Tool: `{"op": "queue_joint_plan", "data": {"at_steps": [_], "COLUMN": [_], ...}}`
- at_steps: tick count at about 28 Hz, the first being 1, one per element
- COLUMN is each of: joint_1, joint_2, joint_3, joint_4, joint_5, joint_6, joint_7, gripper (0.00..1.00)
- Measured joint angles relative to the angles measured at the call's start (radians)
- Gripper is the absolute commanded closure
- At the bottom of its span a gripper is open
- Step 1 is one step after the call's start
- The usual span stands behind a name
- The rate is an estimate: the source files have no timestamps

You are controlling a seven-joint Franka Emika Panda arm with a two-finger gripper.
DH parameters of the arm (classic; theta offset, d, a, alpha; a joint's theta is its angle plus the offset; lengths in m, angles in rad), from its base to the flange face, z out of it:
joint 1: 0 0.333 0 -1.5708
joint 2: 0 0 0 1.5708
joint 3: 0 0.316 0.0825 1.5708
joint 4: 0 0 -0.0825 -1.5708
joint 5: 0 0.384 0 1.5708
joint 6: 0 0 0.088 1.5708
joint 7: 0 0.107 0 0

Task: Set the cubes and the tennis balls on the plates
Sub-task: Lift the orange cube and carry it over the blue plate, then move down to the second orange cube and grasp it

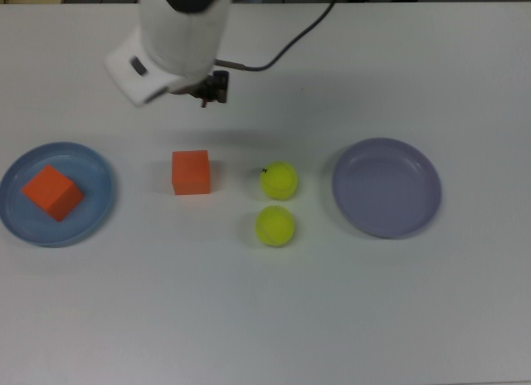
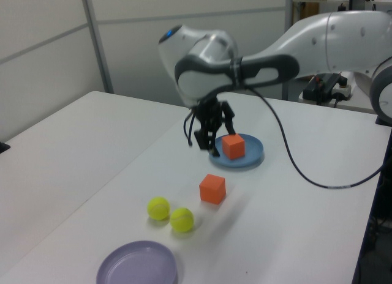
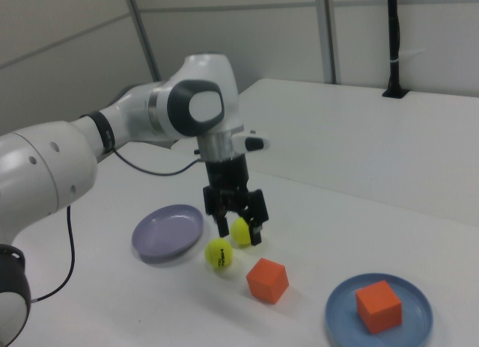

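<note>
Orange and matte, one plain-faced cube is already sitting on the shallow light blue round plate at the top view's left, so you are looking at three pieces left to place. The second matte orange cube is resting on the white counter, between the blue plate and the two fuzzy yellow-green tennis balls, which are lying just beside each other. The pale lavender round plate is standing bare at the top view's right, near the balls.

Your end effector is hanging above the counter with its fingers spread apart and nothing between them; in the top view it is sitting above and slightly to the right of the loose cube.

If you are going for that cube, it is looking rigid and light, and its matte faces should be giving the pads decent friction. Take it across two opposite flat faces, squared to them, around mid-height, so it is not twisting as you close. The balls are a different matter: they are likely to be springy and free to roll, so you would want to come straight down over the centre and close across the widest part. They are lying close together, so watch that a finger is not nudging the neighbour away.
</note>
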Motion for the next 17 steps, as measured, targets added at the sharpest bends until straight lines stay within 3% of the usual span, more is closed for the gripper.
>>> {"op": "queue_joint_plan", "data": {"at_steps": [6, 17], "joint_1": [0.015, 0.026], "joint_2": [0.080, 0.206], "joint_3": [0.001, 0.001], "joint_4": [-0.027, -0.029], "joint_5": [-0.017, -0.115], "joint_6": [0.024, 0.178], "joint_7": [0.000, 0.040], "gripper": [0.00, 0.00]}}
